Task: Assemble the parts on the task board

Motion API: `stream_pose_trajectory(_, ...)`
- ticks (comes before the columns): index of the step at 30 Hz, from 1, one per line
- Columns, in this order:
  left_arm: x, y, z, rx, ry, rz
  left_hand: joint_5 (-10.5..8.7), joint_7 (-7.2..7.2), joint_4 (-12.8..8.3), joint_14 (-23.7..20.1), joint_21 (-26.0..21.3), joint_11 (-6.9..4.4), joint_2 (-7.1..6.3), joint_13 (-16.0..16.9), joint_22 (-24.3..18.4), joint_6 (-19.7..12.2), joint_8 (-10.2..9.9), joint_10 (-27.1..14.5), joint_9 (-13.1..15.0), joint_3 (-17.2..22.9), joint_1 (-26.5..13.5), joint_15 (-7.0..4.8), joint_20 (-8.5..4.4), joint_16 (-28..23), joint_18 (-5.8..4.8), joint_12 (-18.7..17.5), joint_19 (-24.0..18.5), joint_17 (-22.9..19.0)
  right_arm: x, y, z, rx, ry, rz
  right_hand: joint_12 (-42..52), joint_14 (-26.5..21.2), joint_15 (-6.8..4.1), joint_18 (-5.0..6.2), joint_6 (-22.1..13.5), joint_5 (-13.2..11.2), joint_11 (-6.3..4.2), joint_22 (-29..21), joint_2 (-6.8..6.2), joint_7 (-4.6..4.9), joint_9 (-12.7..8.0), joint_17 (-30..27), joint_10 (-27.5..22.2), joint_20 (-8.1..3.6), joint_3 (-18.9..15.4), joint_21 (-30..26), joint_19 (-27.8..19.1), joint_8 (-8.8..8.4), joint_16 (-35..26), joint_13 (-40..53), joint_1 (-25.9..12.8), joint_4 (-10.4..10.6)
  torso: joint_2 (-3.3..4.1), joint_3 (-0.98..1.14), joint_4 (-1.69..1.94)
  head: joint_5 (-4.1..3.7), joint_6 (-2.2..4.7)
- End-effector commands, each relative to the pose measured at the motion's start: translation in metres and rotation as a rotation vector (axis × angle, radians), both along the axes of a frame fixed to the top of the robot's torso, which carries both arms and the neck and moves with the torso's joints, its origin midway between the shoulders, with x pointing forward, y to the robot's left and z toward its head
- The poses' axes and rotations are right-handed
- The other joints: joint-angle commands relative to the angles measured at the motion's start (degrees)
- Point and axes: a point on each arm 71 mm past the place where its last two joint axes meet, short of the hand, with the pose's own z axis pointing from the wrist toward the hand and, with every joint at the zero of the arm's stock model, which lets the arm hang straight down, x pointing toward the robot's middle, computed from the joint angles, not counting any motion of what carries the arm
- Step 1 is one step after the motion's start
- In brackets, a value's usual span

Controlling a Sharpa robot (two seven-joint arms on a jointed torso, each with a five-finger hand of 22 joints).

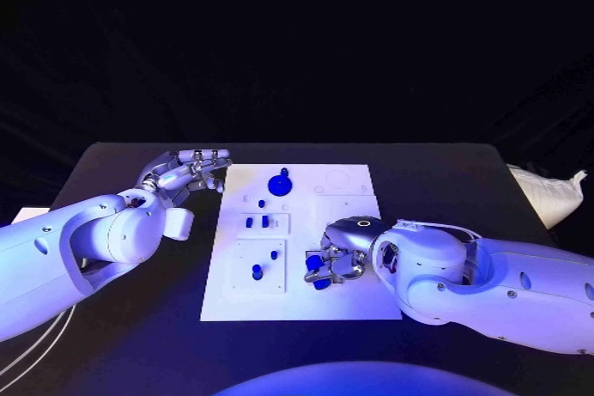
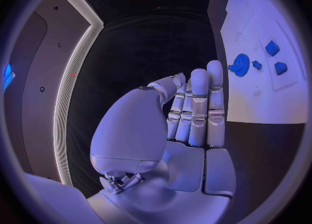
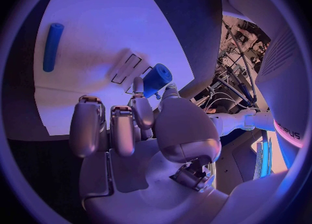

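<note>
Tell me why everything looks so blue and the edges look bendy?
In the head view, blue-violet light tints the white board and both arms. In the left wrist view, the fisheye lens curves the board's straight edge behind the left hand. In the right wrist view, the right hand casts a soft shadow on the board.

Black table (image 1: 136, 327); white task board (image 1: 341, 301) flat at centre.

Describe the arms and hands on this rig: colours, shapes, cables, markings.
Both arms are glossy white, rounded shells with bulbous joint housings. The left hand and right hand are silver metal, with segmented fingers and paler pad plates. A thin cable loops over the right arm's wrist. Pink lettering marks a white shell in the right wrist view.
</note>
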Motion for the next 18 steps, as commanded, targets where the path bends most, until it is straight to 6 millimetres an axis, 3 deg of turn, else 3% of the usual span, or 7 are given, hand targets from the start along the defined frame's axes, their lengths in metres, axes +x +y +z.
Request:
stream_pose_trajectory(1,-0.0006,-0.0023,0.001,-0.008,-0.007,-0.018,0.18,0.01,-0.21,-0.44,-0.39,0.07,-0.1,-0.08,-0.09,-0.28,0.25,-0.27,-0.07,-0.1,-0.41,-0.04,0.28,0.23,0.65,0.2,0.12,-0.06,-0.0001,-0.0005,-0.0011,-0.015,0.002,0.008,0.25,4.87,-0.57,-0.5,0.41,0.48,-0.19,0.15,0.78,-0.16,0.13,9.58,0.5,-0.23,-0.08,0.38,0.33,0.34,0.41,0.17,0.45,-0.25,-0.03,-0.02,0.02,-0.07,0.01)
stream_pose_trajectory(6,-0.0006,-0.0023,0.001,-0.008,-0.006,-0.018,0.18,0.01,-0.21,-0.44,-0.39,0.07,-0.1,-0.08,-0.09,-0.28,0.25,-0.27,-0.07,-0.1,-0.41,-0.04,0.28,0.23,0.65,0.2,0.12,-0.06,0.0012,-0.0025,-0.0018,-0.028,-0.005,0.006,0.2,4.9,-0.64,-0.54,0.49,1.37,-0.26,0.37,2.03,-0.23,0.29,9.78,0.63,-0.31,0.39,0.53,0.38,0.3,0.54,0.28,2.15,-0.43,-0.03,-0.04,0.03,-0.08,-0.02)
stream_pose_trajectory(18,-0.0006,-0.0021,0.0009,-0.007,-0.005,-0.019,0.18,0.01,-0.21,-0.44,-0.39,0.07,-0.1,-0.08,-0.09,-0.28,0.25,-0.27,-0.07,-0.1,-0.41,-0.04,0.28,0.23,0.65,0.2,0.12,-0.06,0.0046,-0.0079,-0.0037,-0.057,-0.019,-0.001,0.36,5.0,-0.67,-0.64,0.6,1.64,-0.29,0.94,2.42,-0.27,0.39,10.29,0.79,-0.33,0.24,0.87,0.53,0.31,0.88,0.49,2.27,-0.17,-0.02,-0.05,0.07,-0.16,0.0)
